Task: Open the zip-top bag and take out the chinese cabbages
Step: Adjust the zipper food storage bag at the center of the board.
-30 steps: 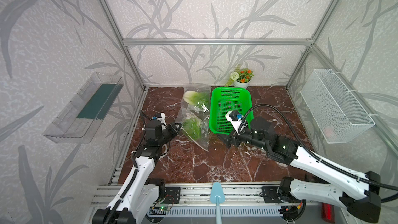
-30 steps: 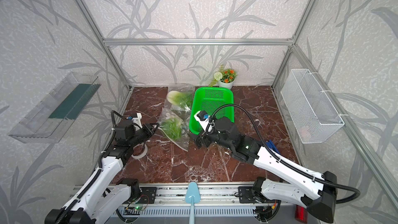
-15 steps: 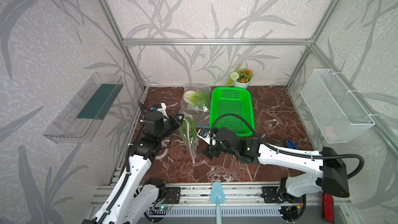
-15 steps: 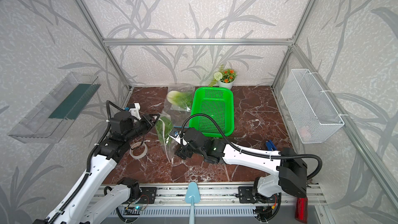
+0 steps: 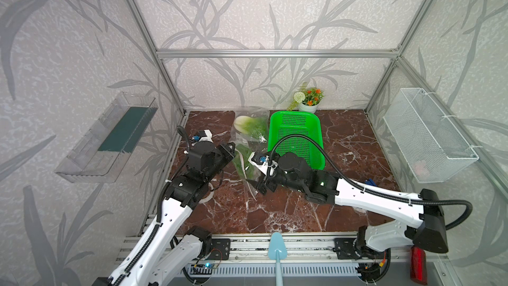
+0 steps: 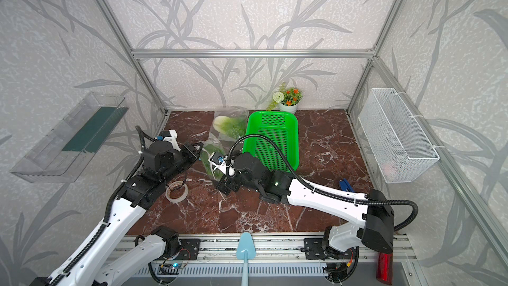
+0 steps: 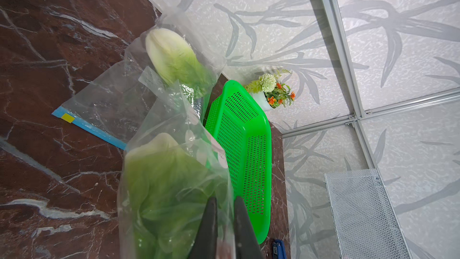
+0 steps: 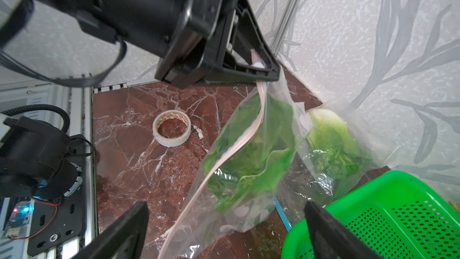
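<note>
Over the brown surface (image 5: 275, 210), my left gripper (image 8: 263, 75) pinches the zip edge (image 8: 260, 110) of the bag (image 8: 249, 168). My right gripper (image 8: 225, 210) is wide open, empty; next it should pinch the other lip.

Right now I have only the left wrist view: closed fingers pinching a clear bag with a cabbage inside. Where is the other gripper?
Observer: The right gripper is open, raised beside the hanging bag; contact I cannot tell.
Operator: Which part is pinched?
Observer: The left gripper holds the pink zip strip, which runs down the bag's edge.
Operator: Anything loose nearby?
Observer: A tape roll lies flat on the table, apart from the bag.
</note>
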You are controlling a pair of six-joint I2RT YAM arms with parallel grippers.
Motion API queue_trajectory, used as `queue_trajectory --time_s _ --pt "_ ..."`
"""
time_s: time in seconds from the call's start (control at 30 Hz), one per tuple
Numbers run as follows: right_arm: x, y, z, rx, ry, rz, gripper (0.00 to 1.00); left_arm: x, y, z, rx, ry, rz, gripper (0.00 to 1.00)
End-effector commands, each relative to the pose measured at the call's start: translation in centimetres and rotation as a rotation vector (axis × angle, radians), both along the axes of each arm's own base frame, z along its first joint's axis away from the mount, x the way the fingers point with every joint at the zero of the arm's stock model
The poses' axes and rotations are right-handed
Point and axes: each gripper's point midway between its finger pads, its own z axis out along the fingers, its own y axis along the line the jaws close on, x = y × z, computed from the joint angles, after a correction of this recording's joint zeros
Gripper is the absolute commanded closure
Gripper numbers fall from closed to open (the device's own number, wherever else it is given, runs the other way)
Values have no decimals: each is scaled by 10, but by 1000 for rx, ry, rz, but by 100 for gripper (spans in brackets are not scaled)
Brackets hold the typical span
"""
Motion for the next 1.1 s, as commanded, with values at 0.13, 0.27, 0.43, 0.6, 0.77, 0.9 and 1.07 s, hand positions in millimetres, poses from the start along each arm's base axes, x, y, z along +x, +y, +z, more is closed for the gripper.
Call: queue_trajectory --time_s 0.13,0.27,0.43,0.6,0.77,0.9,1.07 --pt "-3 -1 -18 -72 82 -21 2 3 11 30 -63 -76 142 100" --pt "-6 3 -24 -84 83 -26 2 4 8 36 -102 -88 169 100" --pt "-11 8 -43 -144 90 -23 2 8 -3 42 -118 -89 157 100" --pt "3 -2 -62 -224 52 -98 1 5 -9 50 -136 -106 143 100" --pt "12 -8 -68 -247 40 -147 3 1 -11 56 -146 -117 132 100" --pt "21 -16 -71 -272 11 -197 12 -2 -12 59 -157 -124 126 100" --pt "22 -17 -76 -263 31 -192 25 -3 -14 64 -173 -135 117 100"
